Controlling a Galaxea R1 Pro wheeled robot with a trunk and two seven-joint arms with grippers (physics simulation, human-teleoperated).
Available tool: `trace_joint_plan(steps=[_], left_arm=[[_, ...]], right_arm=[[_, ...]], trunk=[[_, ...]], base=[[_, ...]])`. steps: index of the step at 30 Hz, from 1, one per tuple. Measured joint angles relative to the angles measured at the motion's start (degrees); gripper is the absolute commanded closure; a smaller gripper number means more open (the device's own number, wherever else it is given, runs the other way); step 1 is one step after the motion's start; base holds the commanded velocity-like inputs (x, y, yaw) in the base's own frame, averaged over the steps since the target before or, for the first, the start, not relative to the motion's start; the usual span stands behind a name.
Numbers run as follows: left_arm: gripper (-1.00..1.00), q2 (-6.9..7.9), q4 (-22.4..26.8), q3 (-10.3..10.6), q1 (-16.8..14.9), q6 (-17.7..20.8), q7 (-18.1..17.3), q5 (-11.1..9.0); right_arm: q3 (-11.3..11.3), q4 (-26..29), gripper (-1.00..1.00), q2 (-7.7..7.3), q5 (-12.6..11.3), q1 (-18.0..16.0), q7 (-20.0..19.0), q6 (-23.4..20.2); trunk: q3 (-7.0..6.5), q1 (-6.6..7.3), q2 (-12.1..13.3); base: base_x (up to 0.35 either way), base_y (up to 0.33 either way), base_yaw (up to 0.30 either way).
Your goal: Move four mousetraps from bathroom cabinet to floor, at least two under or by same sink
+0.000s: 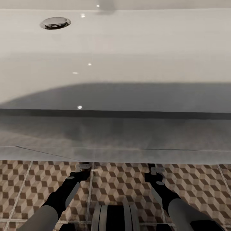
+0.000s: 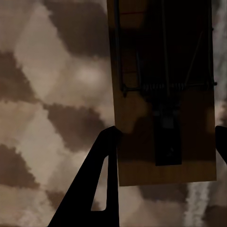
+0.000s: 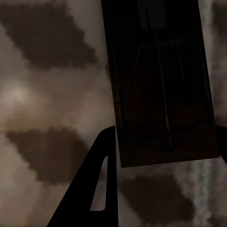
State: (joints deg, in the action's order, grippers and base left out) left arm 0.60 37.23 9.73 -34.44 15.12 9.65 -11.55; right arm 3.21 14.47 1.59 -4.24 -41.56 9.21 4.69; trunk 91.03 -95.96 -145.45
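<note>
Cube-patterned bathroom floor below me, white bathroom sink ahead.
My left gripper clamps one mousetrap; my right gripper clamps another mousetrap, both over tiles.

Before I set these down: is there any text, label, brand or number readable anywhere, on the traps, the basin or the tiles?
None readable.
Mousetrap in the left gripper: bare wood, spring and bar, no print.
Mousetrap in the right gripper: too dark to show any marking.
White bathroom sink and its drain: no lettering.
Bathroom floor: cube pattern only.
</note>
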Motion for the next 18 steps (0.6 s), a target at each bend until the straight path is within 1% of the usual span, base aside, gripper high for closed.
trace_joint_plan(steps=[18], left_arm=[[1.00, 0.01, 0.02, -0.04, -0.01, 0.00, 0.00, 0.00]], right_arm=[[-0.03, 0.00, 1.00, 0.00, 0.07, 0.00, 0.00, 0.01]], trunk=[[0.00, 0.00, 0.00]], base=[[0.000, 0.000, 0.000]])
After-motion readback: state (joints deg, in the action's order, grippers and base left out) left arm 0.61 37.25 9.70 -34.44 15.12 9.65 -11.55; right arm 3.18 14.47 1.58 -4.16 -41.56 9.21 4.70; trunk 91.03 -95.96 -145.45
